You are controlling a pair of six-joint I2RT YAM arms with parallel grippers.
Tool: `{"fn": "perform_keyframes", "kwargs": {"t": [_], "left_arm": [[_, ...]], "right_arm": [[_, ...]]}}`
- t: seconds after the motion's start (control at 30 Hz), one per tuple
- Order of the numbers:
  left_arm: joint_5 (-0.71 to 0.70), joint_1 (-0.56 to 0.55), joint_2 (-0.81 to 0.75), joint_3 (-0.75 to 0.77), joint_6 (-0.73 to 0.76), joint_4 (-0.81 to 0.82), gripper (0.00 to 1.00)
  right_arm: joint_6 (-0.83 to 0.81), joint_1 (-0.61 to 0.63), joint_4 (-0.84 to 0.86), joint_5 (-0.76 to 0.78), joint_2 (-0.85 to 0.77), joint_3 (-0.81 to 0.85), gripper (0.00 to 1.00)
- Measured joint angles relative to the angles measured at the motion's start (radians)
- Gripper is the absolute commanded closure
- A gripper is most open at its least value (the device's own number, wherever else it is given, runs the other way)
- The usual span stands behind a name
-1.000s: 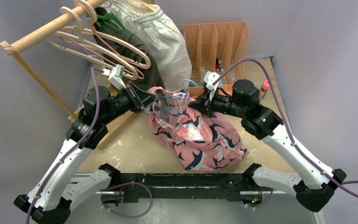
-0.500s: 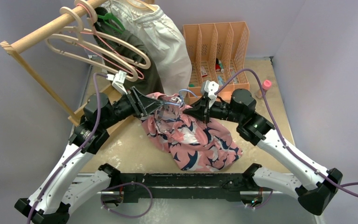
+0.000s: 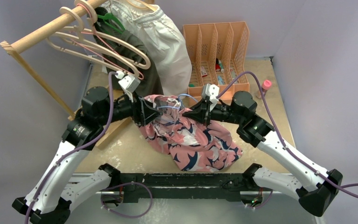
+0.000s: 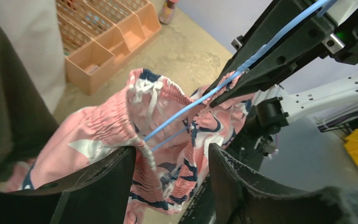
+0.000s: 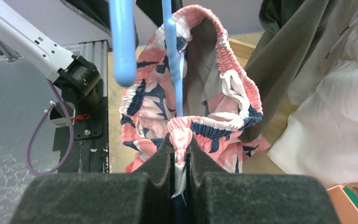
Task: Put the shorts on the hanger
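Since the right gripper [image 5: 181, 154] is pinched shut on the waistband of the shorts [image 3: 196, 140], right at the hanger [image 5: 174, 70] wire over the middle of the desk [image 3: 121, 149], we would hold it firm. Open and clasping nothing, the left gripper [image 4: 172, 158] has fabric against one jaw; we'd re-grip slack waistband and draw it along the wire.

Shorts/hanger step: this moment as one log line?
left fingers: open, beside waistband | right fingers: shut on shorts waistband | hanger: blue wire running into waist opening
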Motion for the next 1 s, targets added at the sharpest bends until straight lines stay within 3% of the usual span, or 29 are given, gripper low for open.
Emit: {"fn": "perform_keyframes", "kwargs": {"t": [0.23,0.4,0.63,0.8,1.0], "left_arm": [[-0.083,0.0,0.089,0.221,0.18,-0.22,0.44],[-0.074,0.0,0.079,0.205,0.246,-0.268,0.49],[0.113,0.0,-0.012,0.069,0.36,-0.142,0.47],[0.188,0.0,-0.005,0.064,0.488,-0.157,0.49],[0.13,0.0,0.047,0.064,0.518,-0.204,0.5]], "right_arm": [[0.0,0.0,0.003,0.045,0.001,0.0,1.0],[0.0,0.0,0.013,0.022,0.008,0.0,1.0],[0.003,0.0,0.034,-0.095,0.077,0.0,1.0],[0.004,0.0,0.044,-0.171,0.114,0.01,1.0],[0.003,0.0,0.072,-0.192,0.114,0.015,1.0]]}}
